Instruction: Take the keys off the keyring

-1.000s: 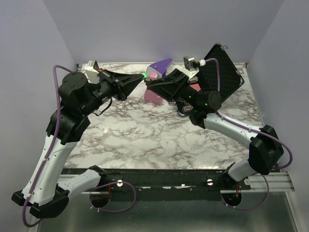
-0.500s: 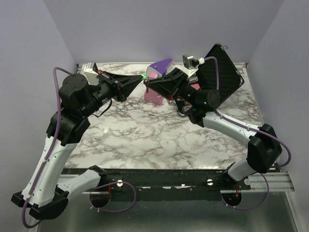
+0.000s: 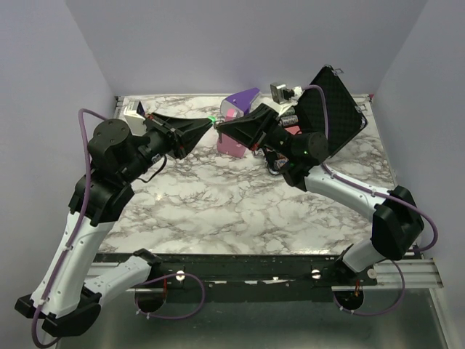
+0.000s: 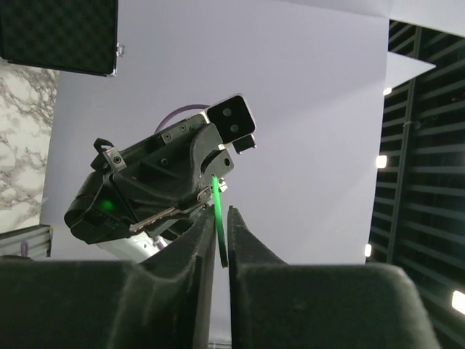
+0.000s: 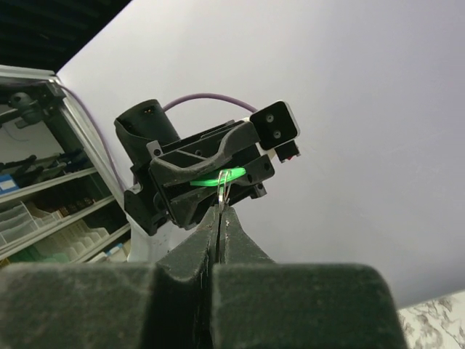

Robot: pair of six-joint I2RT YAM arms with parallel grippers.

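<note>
Right wrist view: shows the right gripper [image 5: 218, 216] with fingers pressed together on a thin grey metal keyring [image 5: 224, 190], caught by its lower arc. Shows too, threaded on that ring, a tiny green key [image 5: 207, 181] with a bright plastic head, itself clamped by the left gripper [image 4: 219, 218], black fingers all but together on the head, edge-on from the left wrist as a narrow green strip. Puts the bundle in mid-air between the two tips, above the white marble tabletop [image 3: 240, 211], toward the far side and just left of a purple-and-pink wedge-shaped object [image 3: 243, 97]; leaves a black foam-lined case [image 3: 338, 109] propped open at the far right.

Could go wrong in several ways, judging from these holds. Might lose the ring from the right pinch under a sideways tug, with so little slim wire caught. Might let the key swivel in the left fingers, given a smooth flat head. Might merely bend the ring if pulled straight apart without working the head round the coil's split. Would mean, after a drop, hunting grey wire on grey-veined marble.

Reads as slight and springy for the ring, stiff and slick for the key head. Cannot make out a blade or second key.
</note>
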